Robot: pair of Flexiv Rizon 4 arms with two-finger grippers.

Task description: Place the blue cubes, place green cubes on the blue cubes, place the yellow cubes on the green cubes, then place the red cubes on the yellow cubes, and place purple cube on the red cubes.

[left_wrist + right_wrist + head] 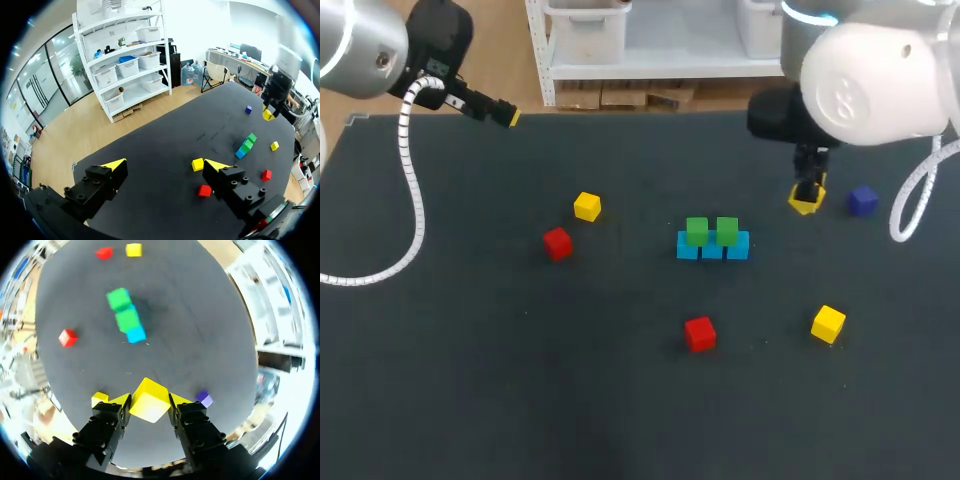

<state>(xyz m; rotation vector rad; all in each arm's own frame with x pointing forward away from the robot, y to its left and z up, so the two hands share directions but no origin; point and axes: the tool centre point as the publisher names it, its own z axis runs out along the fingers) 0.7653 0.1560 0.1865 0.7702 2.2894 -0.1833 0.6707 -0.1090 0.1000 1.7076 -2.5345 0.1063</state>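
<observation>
The right gripper [149, 401] is clenching a yellow cube [148, 398] between its two yellow-tipped fingers, one flat face pressed against each finger. It is hanging with the cube near the table's far right corner (whether the cube is touching the surface, I cannot tell). The cube is showing smooth faces and crisp, square edges, and its colour is nearly matching the fingertips on either side of it. A small purple cube [863, 201] is sitting just beside it, toward the right edge.

The table [440, 400] is showing a dark, matte top with no shine to it. Near its middle, three blue cubes [712, 248] are lying in a row, small gaps between them, running parallel to the far edge. Two green cubes [697, 231] are resting side by side on top of that row, forming a shorter second layer. All of these blocks are the same plain shape, solid in colour and alike in size.

The loose pieces are lying well apart from the stack. A second yellow cube [587, 206] and a red cube [557, 243] are sitting near each other on the left side of the row. The other red cube [700, 333] is lying between the row and the near edge. A third yellow cube [828, 324] is resting further toward the right edge.

The left gripper [167, 167] is hovering over the far left corner, released, its black fingers with yellow wedge tips spread wide apart.
</observation>
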